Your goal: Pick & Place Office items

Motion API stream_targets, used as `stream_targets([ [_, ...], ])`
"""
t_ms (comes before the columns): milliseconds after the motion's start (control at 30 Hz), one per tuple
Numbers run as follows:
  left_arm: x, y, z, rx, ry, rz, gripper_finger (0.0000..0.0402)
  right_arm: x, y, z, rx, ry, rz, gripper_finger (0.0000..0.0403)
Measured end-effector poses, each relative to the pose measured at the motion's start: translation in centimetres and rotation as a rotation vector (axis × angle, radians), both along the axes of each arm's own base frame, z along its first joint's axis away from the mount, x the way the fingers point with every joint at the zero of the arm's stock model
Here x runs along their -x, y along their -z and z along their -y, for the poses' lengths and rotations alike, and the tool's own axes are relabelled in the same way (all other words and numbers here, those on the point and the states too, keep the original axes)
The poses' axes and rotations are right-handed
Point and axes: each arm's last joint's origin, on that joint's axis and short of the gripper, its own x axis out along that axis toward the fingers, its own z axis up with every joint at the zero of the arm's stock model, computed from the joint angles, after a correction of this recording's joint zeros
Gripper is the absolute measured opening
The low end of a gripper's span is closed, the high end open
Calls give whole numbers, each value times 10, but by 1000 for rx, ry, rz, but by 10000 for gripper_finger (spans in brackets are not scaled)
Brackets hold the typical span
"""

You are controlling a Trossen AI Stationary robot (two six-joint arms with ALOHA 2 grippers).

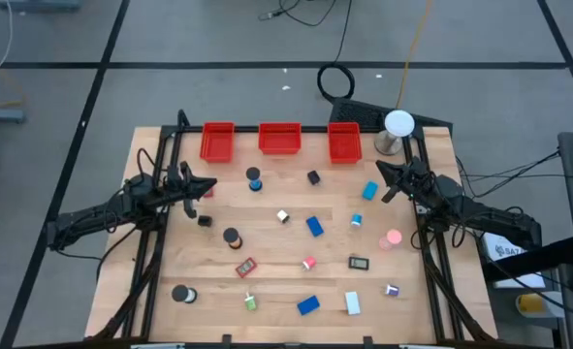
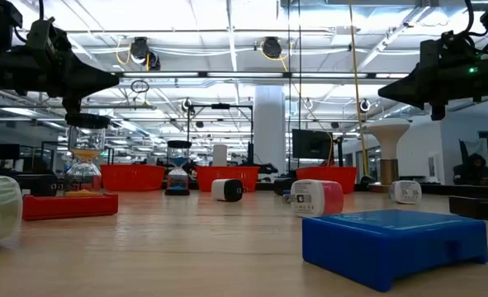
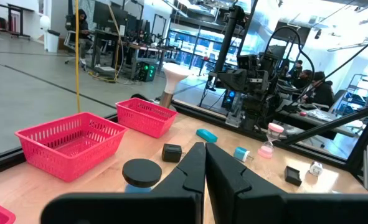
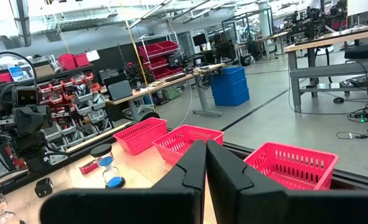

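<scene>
Small office items lie scattered on the wooden table: a blue block [image 1: 314, 226], another blue block [image 1: 308, 305] [image 2: 392, 242], black-capped hourglasses [image 1: 231, 236] [image 1: 181, 294], a black cube [image 1: 313, 177], a red flat piece [image 1: 245, 268], a pink bit [image 1: 308, 263], a green bit [image 1: 250, 302] and a white block [image 1: 352, 304]. My left gripper [image 1: 211, 185] [image 3: 205, 147] hovers shut above the table's left side, near a small hourglass [image 1: 254, 178]. My right gripper [image 1: 380, 169] [image 4: 205, 144] hovers shut above the far right part, near a cyan block [image 1: 369, 191]. Neither touches anything.
Three red bins [image 1: 217, 141] [image 1: 279, 138] [image 1: 344, 142] stand in a row along the table's far edge. A white round dome [image 1: 398, 123] stands at the far right corner. A pink hourglass [image 1: 393, 237] stands near the right edge. Dark frame rails run along both sides.
</scene>
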Motion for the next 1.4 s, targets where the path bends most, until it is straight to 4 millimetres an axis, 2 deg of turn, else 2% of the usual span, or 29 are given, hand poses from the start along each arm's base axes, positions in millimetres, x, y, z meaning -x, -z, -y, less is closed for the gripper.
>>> stream_targets([
  [767, 0, 0, 0, 1, 0, 1, 10, 0, 0, 0, 0, 0, 0, 4],
  [1100, 2, -12, -1, -24, -34, 122, 10, 0, 0, 0, 0, 0, 0, 4],
  [1400, 2, -12, -1, 94, -20, 157, 10, 0, 0, 0, 0, 0, 0, 4],
])
